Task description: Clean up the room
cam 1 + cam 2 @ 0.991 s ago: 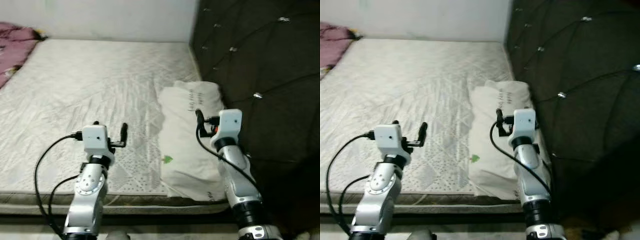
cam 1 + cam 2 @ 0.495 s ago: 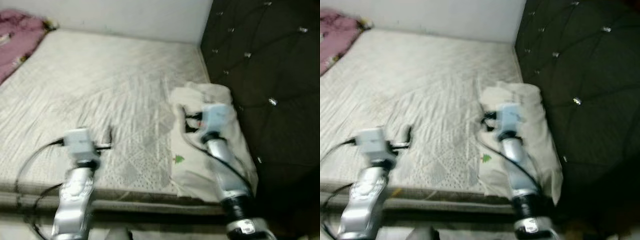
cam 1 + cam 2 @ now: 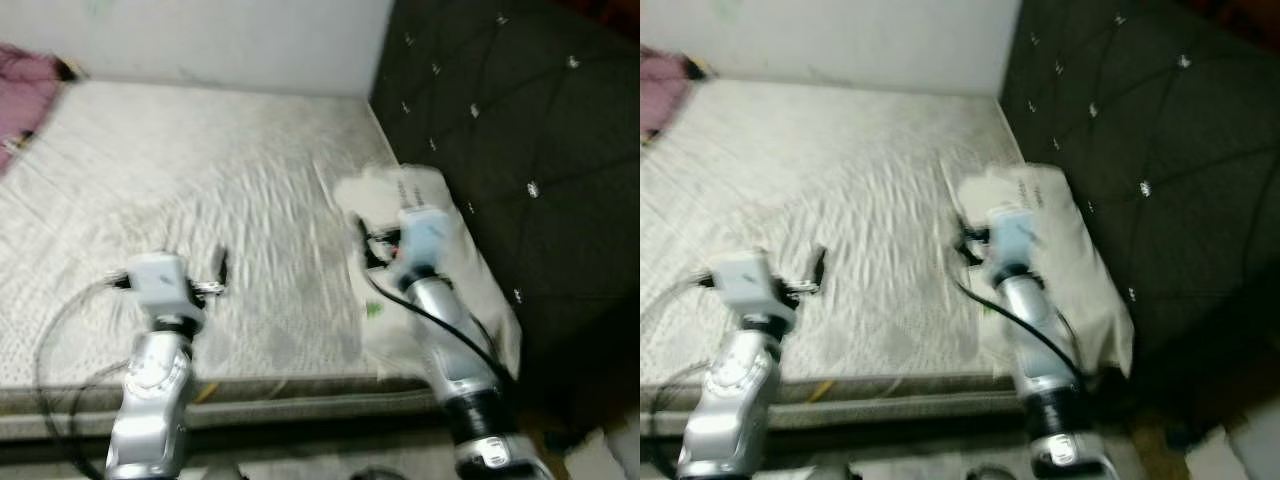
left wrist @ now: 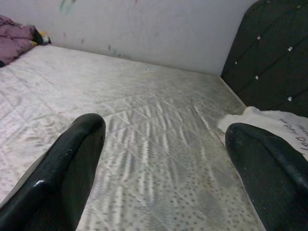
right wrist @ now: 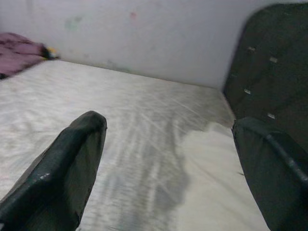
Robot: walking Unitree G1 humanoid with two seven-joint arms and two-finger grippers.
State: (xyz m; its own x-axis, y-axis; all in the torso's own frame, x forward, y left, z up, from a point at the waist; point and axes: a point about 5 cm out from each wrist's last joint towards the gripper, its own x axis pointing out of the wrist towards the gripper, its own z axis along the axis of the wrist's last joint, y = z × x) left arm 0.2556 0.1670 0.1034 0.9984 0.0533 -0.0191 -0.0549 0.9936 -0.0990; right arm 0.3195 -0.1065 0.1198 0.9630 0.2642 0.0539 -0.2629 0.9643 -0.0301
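A white pillow (image 3: 452,260) lies on the bare quilted mattress (image 3: 180,200) against the dark tufted headboard (image 3: 500,140). My right gripper (image 3: 366,246) hovers over the pillow's near left part, open, nothing between its fingers (image 5: 72,163). My left gripper (image 3: 218,272) is held over the mattress's front part, well left of the pillow (image 4: 274,122), also open and empty. A purple blanket (image 3: 25,85) is bunched at the mattress's far left corner. The eye views are blurred.
A white wall (image 3: 200,40) runs behind the bed. The mattress's front edge (image 3: 250,395) is just below my arms. The headboard closes off the right side. A pale object (image 3: 610,455) lies on the floor at the lower right.
The camera has swung, shifting the whole scene. Both arms keep about the same pose, grippers still open. A pale thing on the floor has come into view at the lower right.
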